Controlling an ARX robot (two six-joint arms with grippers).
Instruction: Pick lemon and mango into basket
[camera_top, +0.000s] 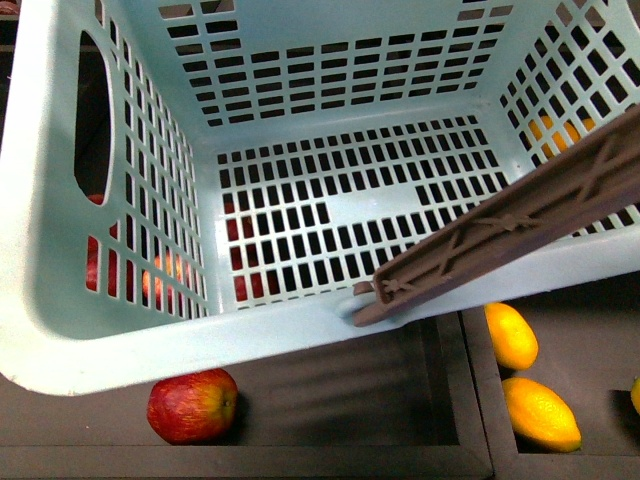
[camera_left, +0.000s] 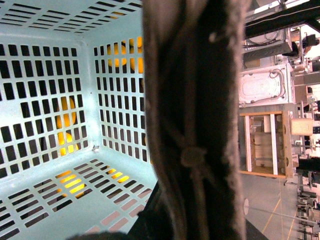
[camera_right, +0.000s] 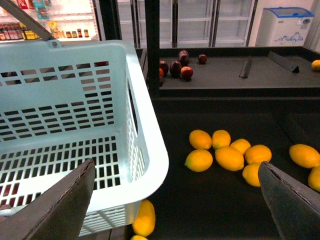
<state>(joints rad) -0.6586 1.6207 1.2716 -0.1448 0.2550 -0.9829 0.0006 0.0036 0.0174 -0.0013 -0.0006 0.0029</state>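
The pale aqua basket (camera_top: 300, 322) hangs tilted over the dark fruit bins and holds nothing. My left gripper (camera_left: 190, 225) is shut on its brown ribbed handle (camera_left: 195, 100), which blocks the middle of the left wrist view. Two yellow lemons (camera_top: 512, 335) lie in the bin below the basket's right corner. A red-and-yellow mango (camera_top: 192, 405) lies under its front left edge. My right gripper (camera_right: 175, 200) is open beside the basket's rim (camera_right: 150, 150), above a cluster of several lemons (camera_right: 199, 160). One lemon (camera_right: 144, 218) sits just under the basket's corner.
A raised divider (camera_top: 475, 390) separates the mango bin from the lemon bin. More red fruit (camera_top: 250, 285) shows through the basket's slots. Dark red fruits (camera_right: 175, 67) lie in a farther bin, with glass-door coolers (camera_right: 200, 22) behind.
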